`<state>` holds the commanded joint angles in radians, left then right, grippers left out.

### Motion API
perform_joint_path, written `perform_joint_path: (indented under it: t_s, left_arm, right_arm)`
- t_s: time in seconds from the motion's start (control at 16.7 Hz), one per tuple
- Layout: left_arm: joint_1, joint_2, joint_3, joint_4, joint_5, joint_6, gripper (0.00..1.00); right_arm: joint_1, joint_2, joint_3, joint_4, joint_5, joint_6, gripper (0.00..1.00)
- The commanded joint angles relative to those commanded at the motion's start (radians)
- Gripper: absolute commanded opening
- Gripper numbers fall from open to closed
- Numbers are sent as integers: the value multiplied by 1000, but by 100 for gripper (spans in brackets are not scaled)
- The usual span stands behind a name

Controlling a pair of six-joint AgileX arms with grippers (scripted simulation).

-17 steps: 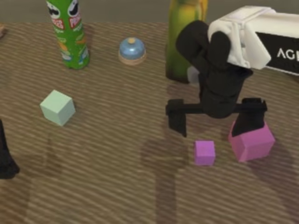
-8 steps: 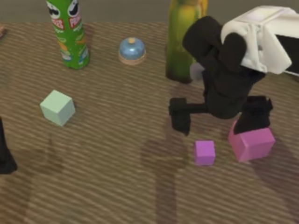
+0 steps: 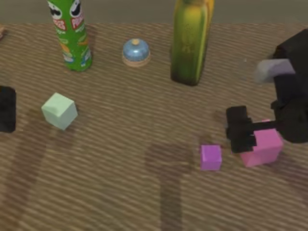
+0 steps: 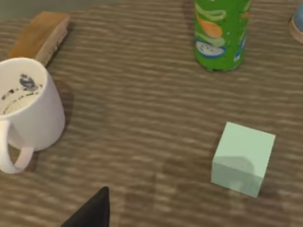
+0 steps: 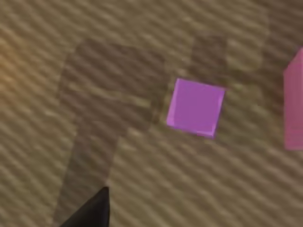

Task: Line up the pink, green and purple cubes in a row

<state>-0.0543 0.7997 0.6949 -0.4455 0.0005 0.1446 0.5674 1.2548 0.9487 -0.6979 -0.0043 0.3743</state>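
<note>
Pink cube (image 3: 262, 148) sits at table's right, w/ purple cube (image 3: 211, 157) just beside it on the left, a small gap between. Green cube (image 3: 59, 110) is well apart, at the left side. Right gripper (image 3: 269, 130) is over the pink cube: one dark finger (image 3: 239, 129) shows at the cube's left face, other finger lost at the frame edge, so can't tell if jaws are apart or clamped. Left gripper (image 3: 6, 109) only shows as a dark block at the left edge near the green cube; jaw state can't be told either.

Vs 0.5 s ago: right arm has swung off toward the right edge, uncovering the tall green-yellow bottle (image 3: 190, 41); left gripper has moved up toward the green cube. Cubes haven't shifted.

Surface is a brown ribbed mat (image 3: 120, 192). At the back: chip can (image 3: 71, 34), blue bell (image 3: 135, 51). Left wrist view adds a white mug (image 4: 27, 110) and a brown block (image 4: 41, 35).
</note>
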Motion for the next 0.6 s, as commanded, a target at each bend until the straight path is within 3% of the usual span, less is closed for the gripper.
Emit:
perform_joint_path:
  t_s: [0.6]
  left_arm:
    - [-65, 1052, 806, -552, -1, 174, 100]
  right_arm:
    - [-331, -925, -740, 475, -6, -280, 100]
